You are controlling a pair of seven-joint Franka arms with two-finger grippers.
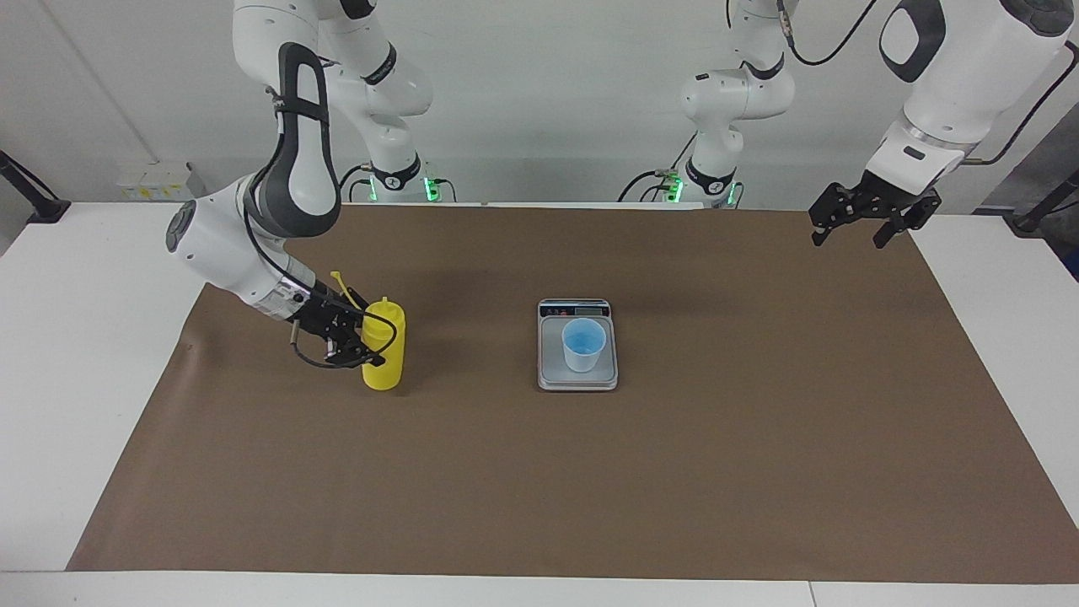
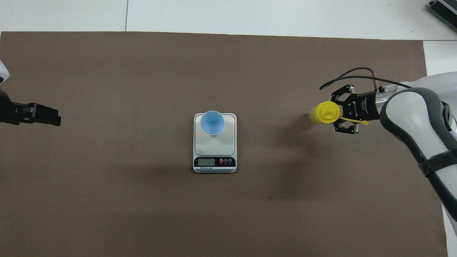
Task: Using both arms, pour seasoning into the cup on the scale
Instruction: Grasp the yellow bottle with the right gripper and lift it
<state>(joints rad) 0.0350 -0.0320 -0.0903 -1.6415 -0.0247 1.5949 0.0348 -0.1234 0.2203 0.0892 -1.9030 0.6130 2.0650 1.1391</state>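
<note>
The yellow squeeze bottle of seasoning (image 1: 383, 352) stood upright toward the right arm's end of the brown paper mat (image 1: 590, 472), its thin tethered cap stick (image 1: 344, 286) jutting up past the gripper. Whether its base rested on the mat or hung just clear of it could not be told. The right gripper (image 1: 362, 339) came at it from above, at a slant, and its fingers were pinched around the bottle's body (the outer links splayed to either side in the overhead view, where the gripper (image 2: 334, 114) sat against the bottle's ribbed cap (image 2: 325, 112)). A black cable looped around the wrist and across the bottle.

Well apart from the bottle, near the middle of the mat, lay the small silver-grey kitchen scale (image 1: 577, 376), its dark display strip (image 2: 214, 162) on the edge nearest the robots. The pale blue cup (image 1: 583, 345) stood upright on the weighing plate, toward the edge farther from the robots.

The left arm waited, its gripper (image 1: 860, 224) raised over the mat's edge at its own end of the tabletop (image 1: 1011, 354), about as far from the robots' edge as the scale, the fingers spread apart and holding nothing.
</note>
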